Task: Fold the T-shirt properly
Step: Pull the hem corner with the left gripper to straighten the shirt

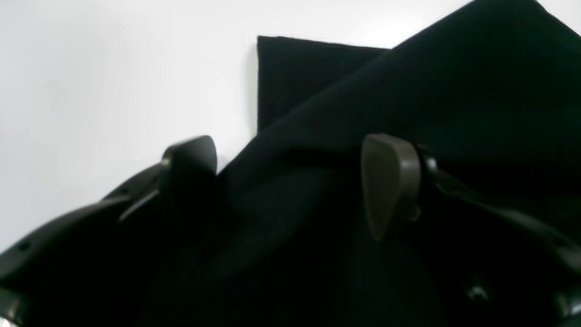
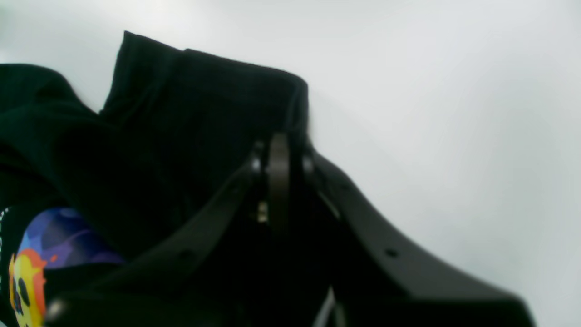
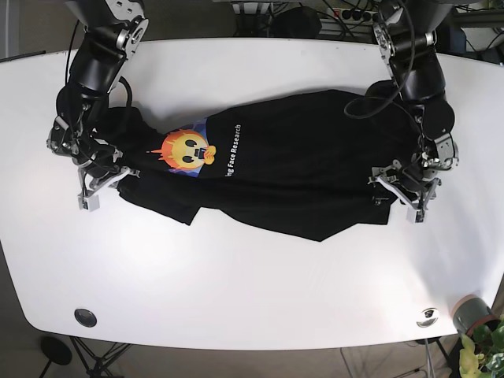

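A black T-shirt (image 3: 299, 165) lies spread crosswise on the white table (image 3: 252, 283), its yellow-orange print (image 3: 187, 150) facing up near the left end. My right gripper (image 3: 116, 176) is at that left end, and in the right wrist view it (image 2: 279, 150) is shut on a raised fold of the T-shirt (image 2: 204, 100), with the print (image 2: 32, 263) low beside it. My left gripper (image 3: 391, 186) is at the shirt's right end. In the left wrist view it (image 1: 290, 177) stands open, with T-shirt (image 1: 454, 91) cloth bunched between its fingers (image 1: 390, 181).
A plant pot (image 3: 472, 315) stands at the table's front right corner. A dark round disc (image 3: 85, 317) and a silver one (image 3: 428, 316) sit near the front edge. Cables (image 3: 346, 14) hang behind the table's back edge.
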